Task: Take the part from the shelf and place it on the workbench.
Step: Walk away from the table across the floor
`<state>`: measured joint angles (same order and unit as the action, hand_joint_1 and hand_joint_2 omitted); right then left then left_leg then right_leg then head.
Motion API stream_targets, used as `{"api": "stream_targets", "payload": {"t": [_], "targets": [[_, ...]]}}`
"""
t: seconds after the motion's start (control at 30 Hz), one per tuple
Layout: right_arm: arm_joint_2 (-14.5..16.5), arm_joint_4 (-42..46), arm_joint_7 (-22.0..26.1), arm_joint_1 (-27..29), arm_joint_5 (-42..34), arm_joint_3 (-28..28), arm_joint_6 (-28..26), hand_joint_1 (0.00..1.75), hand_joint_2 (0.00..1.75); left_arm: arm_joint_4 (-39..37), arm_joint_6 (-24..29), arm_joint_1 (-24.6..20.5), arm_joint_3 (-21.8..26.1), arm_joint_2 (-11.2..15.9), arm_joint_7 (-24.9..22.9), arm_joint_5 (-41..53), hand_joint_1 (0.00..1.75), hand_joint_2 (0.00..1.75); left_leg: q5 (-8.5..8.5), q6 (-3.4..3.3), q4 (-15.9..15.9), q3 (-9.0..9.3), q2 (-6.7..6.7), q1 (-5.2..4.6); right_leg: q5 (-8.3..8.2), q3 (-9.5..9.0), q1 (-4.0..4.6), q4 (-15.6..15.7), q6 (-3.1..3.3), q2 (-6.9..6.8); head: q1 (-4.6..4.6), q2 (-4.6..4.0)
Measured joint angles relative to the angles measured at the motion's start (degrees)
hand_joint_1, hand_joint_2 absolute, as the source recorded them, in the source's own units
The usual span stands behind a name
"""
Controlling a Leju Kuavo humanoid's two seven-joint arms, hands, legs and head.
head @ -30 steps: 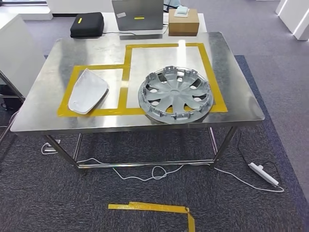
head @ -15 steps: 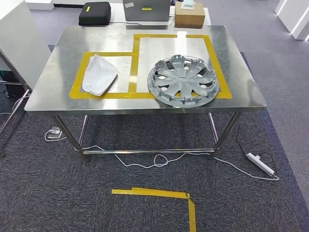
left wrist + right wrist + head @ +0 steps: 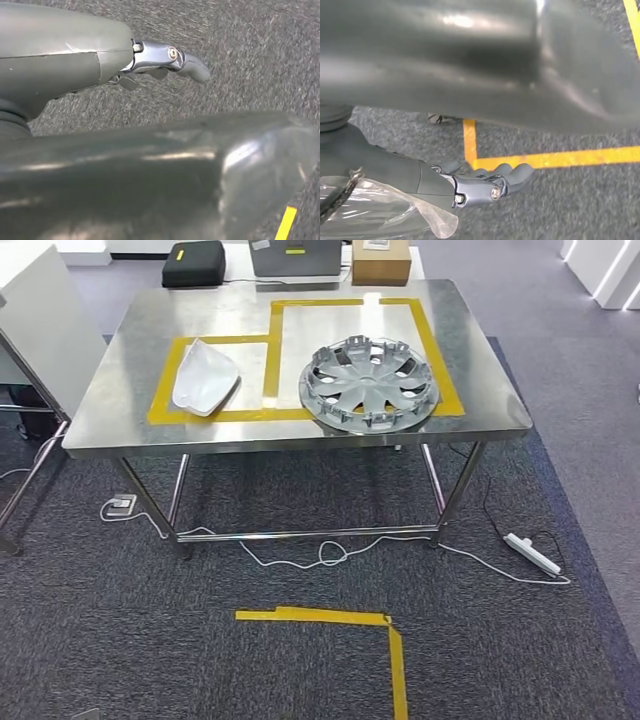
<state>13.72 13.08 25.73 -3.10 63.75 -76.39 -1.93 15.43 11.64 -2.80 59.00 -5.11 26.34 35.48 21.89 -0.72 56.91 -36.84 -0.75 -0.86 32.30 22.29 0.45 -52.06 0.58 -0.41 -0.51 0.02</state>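
Observation:
A silver wheel cover (image 3: 367, 383) lies flat on the steel workbench (image 3: 121, 370), inside the larger yellow-taped outline. A white curved shell part (image 3: 204, 377) lies in the smaller taped outline to its left. The bench stands some way ahead of me across the carpet. In the left wrist view my left hand (image 3: 166, 57) hangs over the grey carpet with its thumb stretched out and nothing in it. In the right wrist view my right hand (image 3: 486, 182) hangs over the carpet near a corner of yellow tape (image 3: 546, 159), fingers loosely extended and holding nothing.
A yellow tape corner (image 3: 332, 617) marks the carpet in front of me. A white power strip (image 3: 533, 553) and cables lie under and right of the bench. Behind the bench sit a black case (image 3: 194, 262) and a cardboard box (image 3: 381, 260). A white panel (image 3: 34, 320) stands at the left.
The whole picture has shifted: the bench now looks smaller and higher in the frame, so the camera has moved back. The parts on the bench lie as before.

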Motion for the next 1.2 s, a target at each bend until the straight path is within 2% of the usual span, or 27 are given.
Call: {"api": "stream_targets", "payload": {"t": [0.03, 0.1, 0.13, 0.17, 0.2, 0.23, 0.3, 0.37, 0.4, 0.47, 0.5, 0.57, 0.63, 0.67, 0.7, 0.73, 0.77, 0.83, 0.87, 0.9, 0.93, 1.0, 1.03, 1.07, 1.13, 1.17, 1.2], "targets": [[0.01, -0.02, -0.02, 0.10, 0.00, 0.00, -0.01, 0.00, 0.00, -0.09, 0.00, 0.15, -0.08, 0.12, -0.01, 0.01, 0.00, 0.00, 2.24, 0.40, 1.54, -0.48, 0.17, 0.15, -0.80, 0.79, -0.16, 0.04, 0.34, -0.11, 0.16, 0.00], [0.01, -0.03, -0.05, 0.22, 0.00, 0.01, -0.02, 0.00, 0.00, -0.25, -0.01, 0.38, -0.27, 0.22, -0.03, 0.02, 0.00, 0.00, 8.86, 1.20, 7.92, -1.72, 0.38, 0.60, -2.28, 2.60, -0.32, -0.10, 0.73, -0.20, 0.48, 0.00], [0.01, -0.03, -0.05, 0.25, 0.01, 0.02, -0.02, 0.00, 0.00, -0.28, -0.01, 0.41, -0.36, 0.28, -0.09, 0.02, 0.00, 0.00, 11.26, 1.54, 11.86, -2.20, 0.38, 0.81, -2.92, 3.54, -0.33, -0.35, 0.66, -0.25, 0.57, 0.00], [0.01, -0.03, -0.05, 0.24, 0.01, 0.02, -0.01, 0.00, 0.00, -0.30, -0.02, 0.39, -0.42, 0.35, -0.19, 0.03, 0.00, 0.00, 12.14, 1.81, 14.98, -2.28, 0.38, 0.99, -3.50, 4.51, -0.36, -0.75, 0.57, -0.32, 0.55, 0.00], [0.01, -0.03, -0.03, 0.22, -0.03, 0.02, -0.01, 0.00, 0.00, -0.31, -0.03, 0.38, -0.44, 0.43, -0.31, 0.06, 0.00, 0.00, 11.60, 2.01, 16.57, -1.70, 0.38, 1.16, -4.01, 5.59, -0.40, -1.31, 0.45, -0.37, 0.56, 0.00], [0.01, -0.03, 0.00, 0.20, -0.13, 0.02, -0.02, 0.00, 0.00, -0.32, -0.07, 0.39, -0.44, 0.49, -0.45, 0.13, 0.00, 0.00, 10.12, 2.15, 16.20, -0.26, 0.38, 1.32, -4.45, 6.70, -0.48, -1.97, 0.29, -0.41, 0.57, 0.01], [0.01, -0.03, 0.16, 0.20, -0.63, 0.01, -0.06, 0.00, 0.00, -0.33, -0.17, 0.36, -0.49, 0.60, -0.57, 0.45, 0.00, 0.00, 7.75, 2.21, 9.86, 5.12, 0.47, 1.59, -5.18, 8.86, -0.55, -3.26, -0.19, -0.39, 0.58, 0.00], [0.01, -0.03, 0.42, 0.21, -1.50, -0.05, -0.22, 0.00, 0.00, -0.35, -0.16, 0.28, -0.59, 0.57, -0.40, 0.97, 0.00, 0.00, 8.44, 1.76, 1.90, 10.18, 0.71, 1.55, -5.92, 10.37, -0.45, -4.19, -0.84, -0.36, 0.57, 0.00], [0.01, -0.03, 0.54, 0.22, -1.94, -0.10, -0.31, 0.00, 0.00, -0.38, -0.04, 0.25, -0.66, 0.44, -0.17, 1.25, 0.00, 0.00, 9.05, 1.39, -0.29, 11.31, 0.82, 1.42, -6.40, 10.83, -0.42, -4.39, -1.21, -0.37, 0.57, 0.01], [-0.12, -0.03, 0.67, 0.40, -2.48, -0.26, -0.03, 0.00, 0.00, -0.45, 0.46, 0.27, -0.81, -0.19, 0.39, 1.81, 0.00, 0.00, 8.84, 0.40, -1.38, 11.01, 0.75, 1.28, -7.20, 11.42, -0.51, -4.42, -2.05, -0.33, 0.58, 0.00], [-0.35, -0.03, 0.62, 0.57, -2.55, -0.36, 0.48, 0.00, 0.00, -0.47, 0.78, 0.28, -0.90, -0.54, 0.65, 2.08, 0.00, 0.00, 8.31, -0.16, -1.46, 10.55, 0.62, 1.29, -6.68, 11.88, -0.59, -4.69, -2.43, -0.26, 0.55, 0.00], [-1.00, -0.03, 0.47, 0.93, -2.58, -0.52, 1.79, 0.00, 0.00, -0.51, 1.31, 0.21, -1.17, -1.21, 1.08, 2.55, 0.00, 0.00, 7.15, -1.18, -1.64, 9.42, 0.35, 1.34, -2.79, 13.46, -0.69, -8.22, -2.95, 0.01, 0.36, 0.00], [-1.58, -0.03, 0.38, 1.16, -2.62, -0.65, 2.78, 0.00, 0.00, -0.56, 1.58, 0.14, -1.43, -1.85, 1.34, 2.87, 0.00, 0.00, 6.07, -1.67, -1.51, 8.01, 0.22, 1.07, 2.49, 15.63, -0.69, -16.02, -3.14, 0.19, 0.17, 0.01], [-1.82, -0.03, 0.36, 1.21, -2.64, -0.73, 3.05, 0.00, 0.00, -0.59, 1.65, 0.13, -1.51, -2.14, 1.39, 2.99, 0.00, 0.00, 5.54, -1.74, -1.43, 7.25, 0.14, 0.91, 4.03, 16.35, -0.68, -19.61, -3.16, 0.22, 0.15, 0.00], [-1.99, -0.03, 0.36, 1.24, -2.67, -0.82, 3.24, 0.00, 0.00, -0.62, 1.68, 0.12, -1.58, -2.39, 1.42, 3.05, 0.00, 0.00, 4.98, -1.78, -1.35, 6.44, 0.04, 0.75, 4.26, 16.33, -0.64, -21.53, -3.09, 0.22, 0.17, 0.00], [-2.14, -0.03, 0.35, 1.26, -2.70, -0.90, 3.36, 0.00, 0.00, -0.65, 1.71, 0.12, -1.66, -2.57, 1.43, 3.11, 0.00, 0.00, 4.50, -1.81, -1.27, 5.71, -0.02, 0.61, 3.47, 15.53, -0.61, -21.56, -2.95, 0.22, 0.17, 0.00], [-2.28, -0.03, 0.34, 1.29, -2.73, -0.97, 3.49, 0.00, 0.00, -0.67, 1.72, 0.12, -1.74, -2.73, 1.44, 3.16, 0.00, 0.00, 4.01, -1.80, -1.22, 5.02, -0.04, 0.46, 1.76, 13.47, -0.53, -19.10, -2.64, 0.23, 0.17, 0.00], [-2.63, 0.01, 0.37, 1.24, -2.71, -1.05, 3.80, 0.00, 0.00, -0.72, 1.73, 0.08, -1.85, -3.07, 1.49, 3.24, 0.00, 0.00, 3.18, -1.64, -1.07, 4.03, -0.03, 0.16, -1.14, 7.23, -0.21, -10.21, -1.61, 0.26, 0.18, 0.01], [-2.80, 0.03, 0.41, 1.18, -2.67, -1.08, 3.96, 0.00, 0.00, -0.75, 1.74, 0.04, -1.87, -3.26, 1.56, 3.27, 0.00, 0.00, 2.73, -1.44, -0.99, 3.69, -0.04, 0.03, -1.75, 4.33, -0.07, -5.75, -1.20, 0.25, 0.22, 0.01], [-2.93, 0.05, 0.49, 1.12, -2.64, -1.09, 4.09, 0.00, 0.00, -0.78, 1.74, -0.02, -1.88, -3.43, 1.65, 3.27, 0.00, 0.00, 2.27, -1.20, -0.94, 3.43, -0.07, 0.02, -1.73, 2.61, 0.10, -3.01, -0.95, 0.27, 0.25, 0.01], [-2.99, 0.05, 0.56, 1.13, -2.62, -1.09, 4.17, 0.00, 0.00, -0.80, 1.75, -0.08, -1.89, -3.57, 1.75, 3.29, 0.00, 0.00, 1.77, -0.90, -0.94, 3.19, -0.10, 0.03, -1.65, 1.95, 0.22, -1.73, -0.85, 0.26, 0.23, 0.01], [-3.01, 0.05, 0.67, 1.27, -2.61, -1.10, 4.31, 0.00, 0.00, -0.82, 1.79, -0.15, -1.90, -3.69, 1.96, 3.32, 0.00, 0.00, 1.54, -0.27, -0.82, 2.60, -0.01, 0.15, -2.26, 2.51, 0.05, -0.84, -0.64, 0.24, 0.18, 0.00], [-3.02, 0.05, 0.69, 1.31, -2.61, -1.11, 4.34, 0.00, 0.00, -0.83, 1.80, -0.14, -1.91, -3.72, 2.03, 3.33, 0.00, 0.00, 2.75, 0.09, 0.01, 2.14, 0.13, 0.20, -2.73, 2.92, -0.14, -0.61, -0.36, 0.19, 0.20, 0.00], [-3.02, 0.05, 0.72, 1.30, -2.61, -1.11, 4.38, 0.00, 0.00, -0.84, 1.81, -0.10, -1.91, -3.71, 2.07, 3.33, 0.00, 0.00, 5.01, 0.45, 1.93, 1.47, 0.27, 0.28, -3.21, 3.52, -0.34, -0.49, -0.09, 0.11, 0.32, 0.00], [-3.03, 0.05, 0.76, 1.26, -2.62, -1.13, 4.41, 0.00, 0.00, -0.85, 1.79, -0.05, -1.91, -3.72, 2.11, 3.33, 0.00, 0.00, 10.75, 1.17, 8.61, -0.05, 0.44, 0.75, -4.05, 5.04, -0.39, -1.25, 0.29, -0.01, 0.52, 0.01], [-3.04, 0.05, 0.78, 1.26, -2.62, -1.13, 4.43, 0.00, 0.00, -0.85, 1.77, -0.05, -1.91, -3.72, 2.15, 3.33, 0.00, 0.00, 12.61, 1.46, 12.05, -0.57, 0.45, 0.96, -4.40, 5.98, -0.38, -1.75, 0.32, -0.10, 0.60, 0.01], [-3.04, 0.05, 0.79, 1.26, -2.62, -1.14, 4.46, 0.00, 0.00, -0.84, 1.75, -0.06, -1.91, -3.72, 2.20, 3.33, 0.00, 0.00, 13.04, 1.70, 14.41, -0.53, 0.46, 1.17, -4.73, 7.04, -0.38, -2.39, 0.27, -0.17, 0.58, 0.01]]}}
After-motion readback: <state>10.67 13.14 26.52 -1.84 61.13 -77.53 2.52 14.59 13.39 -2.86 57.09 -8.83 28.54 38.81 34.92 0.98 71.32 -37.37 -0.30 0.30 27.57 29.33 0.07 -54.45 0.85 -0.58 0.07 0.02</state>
